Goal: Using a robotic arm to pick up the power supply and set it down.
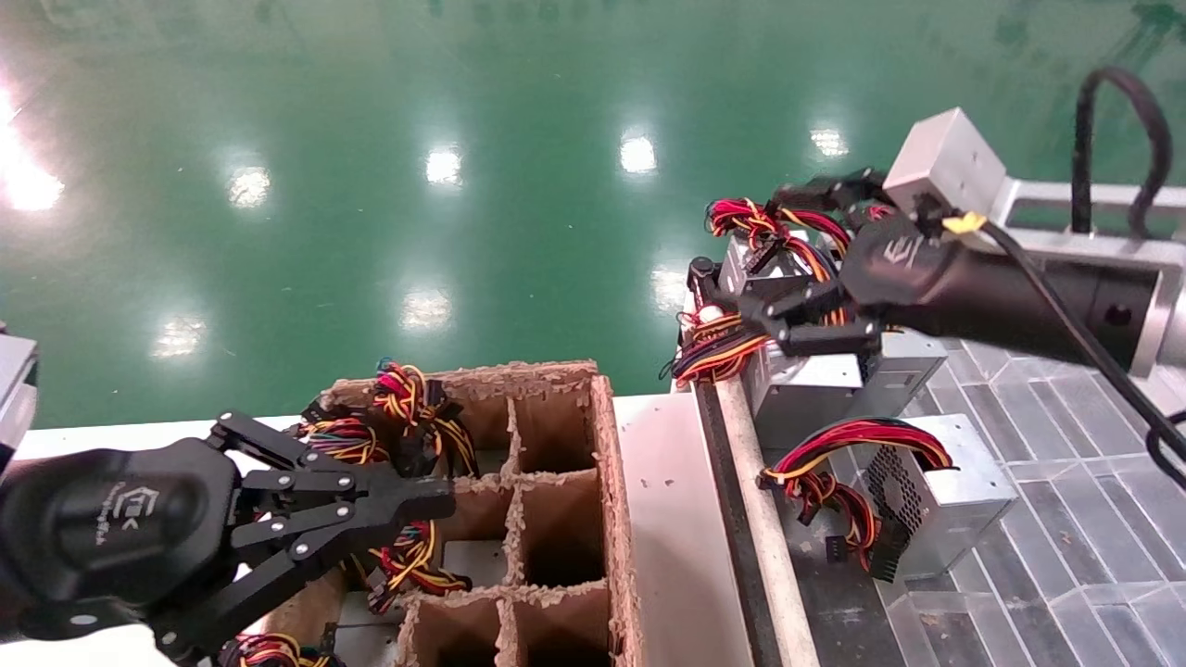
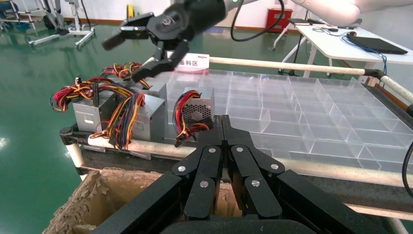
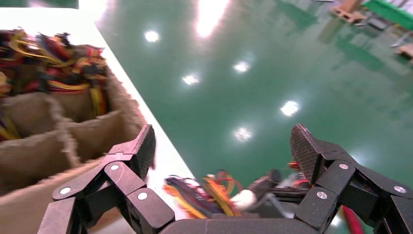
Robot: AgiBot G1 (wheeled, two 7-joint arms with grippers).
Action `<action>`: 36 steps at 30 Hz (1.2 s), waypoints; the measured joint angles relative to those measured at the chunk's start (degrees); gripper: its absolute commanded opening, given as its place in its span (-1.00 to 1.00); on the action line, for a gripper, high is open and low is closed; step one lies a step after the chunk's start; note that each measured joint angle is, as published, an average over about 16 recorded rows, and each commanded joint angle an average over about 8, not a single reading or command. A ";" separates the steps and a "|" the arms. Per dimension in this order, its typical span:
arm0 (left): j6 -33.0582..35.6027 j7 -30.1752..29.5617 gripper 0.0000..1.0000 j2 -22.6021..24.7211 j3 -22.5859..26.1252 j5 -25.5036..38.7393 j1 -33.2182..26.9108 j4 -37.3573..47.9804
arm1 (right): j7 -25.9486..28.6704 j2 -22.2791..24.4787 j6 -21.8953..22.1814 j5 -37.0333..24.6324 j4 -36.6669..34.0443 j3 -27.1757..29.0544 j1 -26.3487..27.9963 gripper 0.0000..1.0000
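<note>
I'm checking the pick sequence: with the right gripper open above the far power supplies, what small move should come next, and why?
Probably move the right gripper toward the tray's near side. Its jaws are open and hold nothing, and it hovers over the power supply at the tray's far corner, among its wires. That would bring the fingers toward the nearer box before closing. The left gripper sits shut over the cardboard crate.

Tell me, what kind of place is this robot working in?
Probably a factory or robot test workshop. The floor is glossy green, like industrial flooring. Computer power supplies with bundled wires sit on a tray of clear dividers, beside a partitioned cardboard box. The left wrist view shows work tables behind.
</note>
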 measured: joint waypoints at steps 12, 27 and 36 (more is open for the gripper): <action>0.00 0.00 1.00 0.00 0.00 0.00 0.00 0.00 | -2.17 0.43 -7.87 7.88 0.06 4.28 -5.80 1.00; 0.00 0.00 1.00 0.00 0.00 0.00 0.00 0.00 | -4.77 0.94 -17.34 17.37 0.13 9.44 -12.79 1.00; 0.00 0.00 1.00 0.00 0.00 0.00 0.00 0.00 | -6.27 1.24 -22.77 22.81 0.17 12.40 -16.80 1.00</action>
